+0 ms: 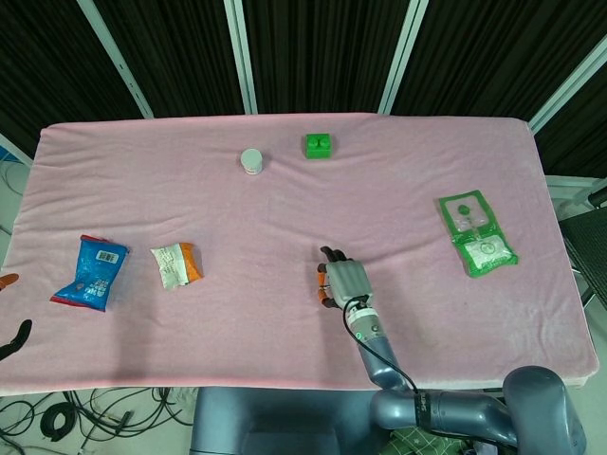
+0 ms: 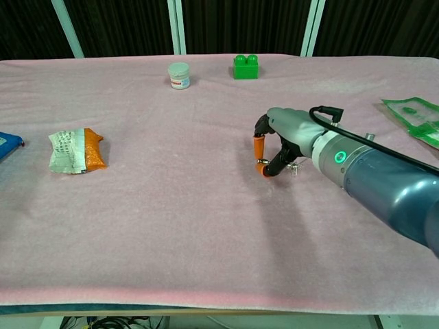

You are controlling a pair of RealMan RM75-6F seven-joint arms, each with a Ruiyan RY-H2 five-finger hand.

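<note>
Right robot hand (image 2: pixel 278 140) pinches a small wiry metal clip (image 2: pixel 293 166) between curled, orange-tipped fingers (image 2: pixel 258 145), low over the pink fleecy surface (image 2: pixel 171 226), nearer its front edge than its back. Toward the left edge lies a crinkled orange-and-white packet (image 2: pixel 76 151); a blocky green brick (image 2: pixel 245 67) sits by the back edge.

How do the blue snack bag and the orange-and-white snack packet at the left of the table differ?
The blue snack bag is blue with red ends and a white label patch; the orange-and-white packet is white at one end and orange at the other. The blue bag looks larger and lies nearer the table's left edge; the packet looks smaller, crumpled, and lies closer to the right hand. Both lie flat on the pink cloth, apart from each other and untouched by any hand.
</note>
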